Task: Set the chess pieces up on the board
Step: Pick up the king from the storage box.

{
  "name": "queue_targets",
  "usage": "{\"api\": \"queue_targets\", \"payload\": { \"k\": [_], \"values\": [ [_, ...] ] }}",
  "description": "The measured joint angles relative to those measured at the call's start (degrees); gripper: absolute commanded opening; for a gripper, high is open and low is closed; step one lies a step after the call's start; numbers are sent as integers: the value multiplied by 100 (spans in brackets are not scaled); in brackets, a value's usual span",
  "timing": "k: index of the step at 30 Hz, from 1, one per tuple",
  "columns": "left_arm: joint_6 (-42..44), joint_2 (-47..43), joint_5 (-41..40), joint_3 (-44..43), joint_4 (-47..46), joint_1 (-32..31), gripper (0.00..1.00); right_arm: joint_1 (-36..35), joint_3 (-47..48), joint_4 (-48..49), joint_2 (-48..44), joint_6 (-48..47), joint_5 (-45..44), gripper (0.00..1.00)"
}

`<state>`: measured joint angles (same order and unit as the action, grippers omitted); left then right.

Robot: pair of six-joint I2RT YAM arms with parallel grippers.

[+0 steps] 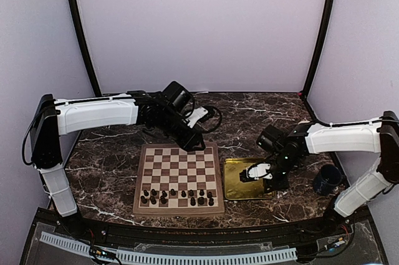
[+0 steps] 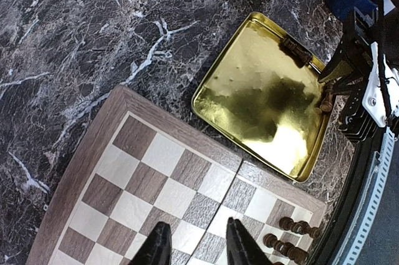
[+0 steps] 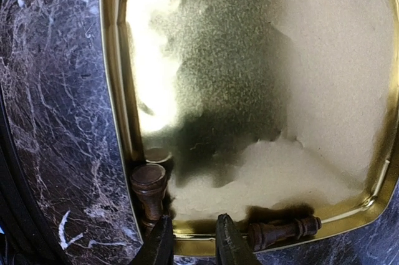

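The board (image 1: 179,154) lies mid-table, with several dark chess pieces (image 1: 178,197) standing in its two nearest rows. My left gripper (image 1: 194,141) hovers over the board's far right corner. In the left wrist view it (image 2: 196,246) is open above bare squares (image 2: 149,153), and standing pieces (image 2: 292,239) show at the lower right. My right gripper (image 1: 262,178) is low over the gold tray (image 1: 235,184). Its jaws (image 3: 193,243) stand open over the tray's rim with nothing between them. One piece (image 3: 148,189) lies just left of the left finger, and another piece (image 3: 283,231) lies on its side to the right.
A dark blue mug (image 1: 326,179) stands right of the tray, close to the right arm. The gold tray (image 2: 249,84) sits just off the board's right edge. Dark marble tabletop (image 1: 112,153) surrounds both, and purple walls close in the back and sides.
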<state>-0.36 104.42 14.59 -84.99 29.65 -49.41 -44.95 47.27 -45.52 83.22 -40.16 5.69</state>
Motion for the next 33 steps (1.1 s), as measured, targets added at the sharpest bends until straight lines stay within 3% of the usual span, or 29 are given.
{"api": "queue_targets", "payload": {
  "k": [12,21,33],
  "values": [
    [4,2,0,46,2,0,33,-57,-70,-94,133,20,304,29],
    [24,31,-2,59,2,0,33,-87,-164,157,306,273,-232,28],
    [59,103,-33,59,48,-2,33,-87,-129,363,365,492,-474,17]
  ]
}}
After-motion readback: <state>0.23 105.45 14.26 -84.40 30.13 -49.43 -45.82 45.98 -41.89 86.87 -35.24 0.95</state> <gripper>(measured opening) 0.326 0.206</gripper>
